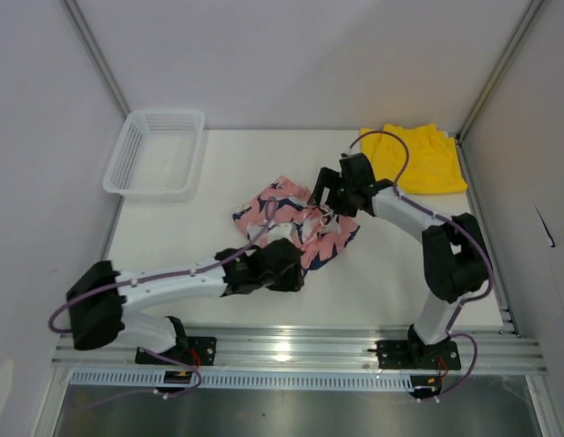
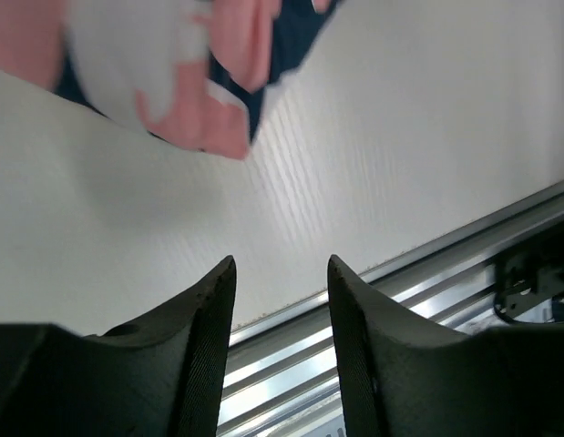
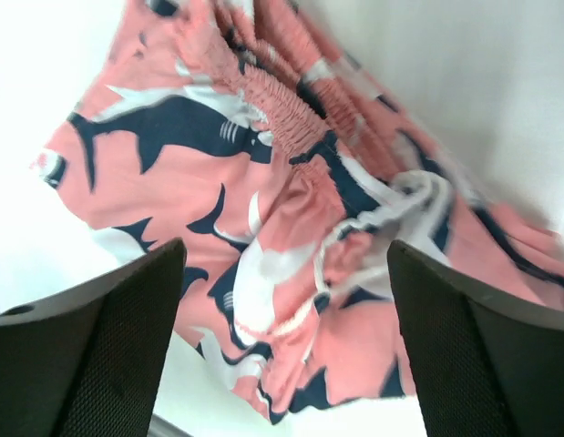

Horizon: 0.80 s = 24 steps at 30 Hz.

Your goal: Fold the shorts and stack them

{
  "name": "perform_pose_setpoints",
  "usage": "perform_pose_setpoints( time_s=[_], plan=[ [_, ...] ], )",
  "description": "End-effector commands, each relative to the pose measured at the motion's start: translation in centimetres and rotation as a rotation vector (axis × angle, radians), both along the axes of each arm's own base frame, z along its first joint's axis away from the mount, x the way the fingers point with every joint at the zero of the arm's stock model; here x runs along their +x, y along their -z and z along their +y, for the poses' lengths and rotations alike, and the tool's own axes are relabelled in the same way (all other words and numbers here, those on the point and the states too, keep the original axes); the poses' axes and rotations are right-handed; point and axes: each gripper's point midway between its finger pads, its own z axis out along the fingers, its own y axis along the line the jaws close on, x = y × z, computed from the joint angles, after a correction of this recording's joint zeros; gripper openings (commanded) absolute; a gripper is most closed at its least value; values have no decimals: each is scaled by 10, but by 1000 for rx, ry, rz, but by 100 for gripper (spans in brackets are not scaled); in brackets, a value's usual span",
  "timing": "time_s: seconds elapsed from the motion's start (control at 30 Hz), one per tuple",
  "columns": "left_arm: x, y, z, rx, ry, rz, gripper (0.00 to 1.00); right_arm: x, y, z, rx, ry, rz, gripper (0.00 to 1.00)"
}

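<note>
The pink shorts with a navy-and-white print lie crumpled in the middle of the table. My right gripper hangs just above their far right part. In the right wrist view it is wide open, with the bunched waistband and drawstring of the pink shorts below and nothing between the fingers. My left gripper sits at the near edge of the pink shorts. In its own view it is partly open and empty, with a corner of the pink shorts beyond. The yellow shorts lie flat at the far right.
A white mesh basket stands at the far left corner of the white table. The metal rail runs along the near edge, close under my left gripper. Walls close in the left, back and right sides.
</note>
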Motion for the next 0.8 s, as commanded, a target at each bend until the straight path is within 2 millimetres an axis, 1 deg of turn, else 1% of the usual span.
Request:
perform_pose_setpoints(
  time_s=[0.0,0.03,0.07,0.1,0.13,0.17,0.2,0.23,0.27,0.3,0.33,0.37,0.4,0.47,0.5,0.53,0.57,0.6,0.63,0.77],
  plan=[
    [25,-35,42,-38,-95,-68,50,-8,-54,-20,21,76,-92,94],
    [34,-47,56,-65,-120,-93,55,-19,-59,-29,18,111,-98,96],
    [37,-51,63,-75,-130,-99,58,-27,-61,-29,28,127,-96,99],
    [40,-54,71,-76,-141,-101,61,-35,-61,-28,53,166,-81,100],
    [50,-57,82,-75,-163,-106,64,-43,-50,-37,23,222,-70,99],
    [53,-61,89,-81,-176,-114,65,-56,-51,-35,22,238,-56,100],
    [57,-63,95,-70,-175,-119,66,-62,-49,-35,34,285,-29,99],
    [63,-63,102,-72,-196,-113,66,-69,-43,-34,26,306,-9,99],
    [67,-66,105,-75,-204,-116,66,-78,-31,-39,-8,343,19,99],
    [69,-66,109,-65,-206,-117,67,-88,-27,-30,-10,334,33,99],
    [74,-67,113,-64,-224,-119,66,-93,-23,-26,0,355,53,100],
    [77,-68,115,-65,-230,-121,66,-96,-18,-29,-21,389,57,99],
    [79,-67,117,-58,-232,-120,66,-104,-14,-21,-22,381,65,100],
    [85,-69,120,-67,-246,-118,66,-109,-8,-14,2,415,83,99],
    [86,-67,122,-65,-247,-115,66,-113,0,-15,-3,430,94,99],
    [88,-67,124,-65,-256,-114,66,-114,2,-8,25,437,101,100],
    [88,-67,124,-69,-254,-110,66,-117,6,-5,34,438,113,99],
    [89,-68,124,-69,-253,-114,66,-121,14,-6,36,439,132,99],
    [89,-68,125,-70,-255,-116,66,-120,15,-1,62,439,126,99],
    [89,-68,130,-56,-261,-124,67,-121,29,2,92,472,149,98]
  ],
)
